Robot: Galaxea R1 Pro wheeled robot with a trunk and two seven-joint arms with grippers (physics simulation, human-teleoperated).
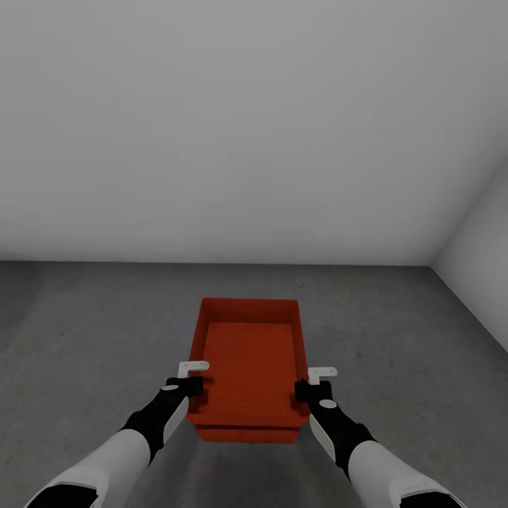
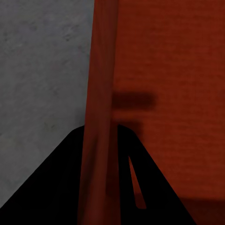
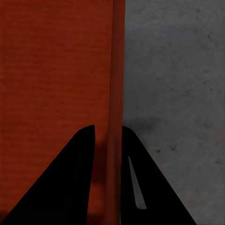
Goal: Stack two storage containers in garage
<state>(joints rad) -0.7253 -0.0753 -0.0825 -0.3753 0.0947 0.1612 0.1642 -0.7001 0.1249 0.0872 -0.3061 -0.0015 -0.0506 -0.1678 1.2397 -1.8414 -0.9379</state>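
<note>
The left gripper (image 1: 189, 384) is clamped on the left side wall of the upper orange-red rectangular storage container (image 1: 248, 360), one finger inside and one outside the thin wall, as the left wrist view shows with the wall (image 2: 99, 117) running between the dark fingers. That open-topped bin sits in the middle of the head view, above the dark grey speckled concrete floor (image 1: 85, 331) of a bare room with pale grey walls (image 1: 254, 127); beneath its near edge a second orange-red rim (image 1: 247, 433) peeks out, which I judge to be the other container already underneath, though whether the upper one rests fully on it cannot be told. The right gripper (image 1: 312, 388) is likewise pinched on the right side wall (image 3: 115, 117). To finish the stacking well, both arms should lower evenly, keep the bin level and squared over the lower one, and release only once the weight has settled, then draw the fingers straight up clear of the walls.
</note>
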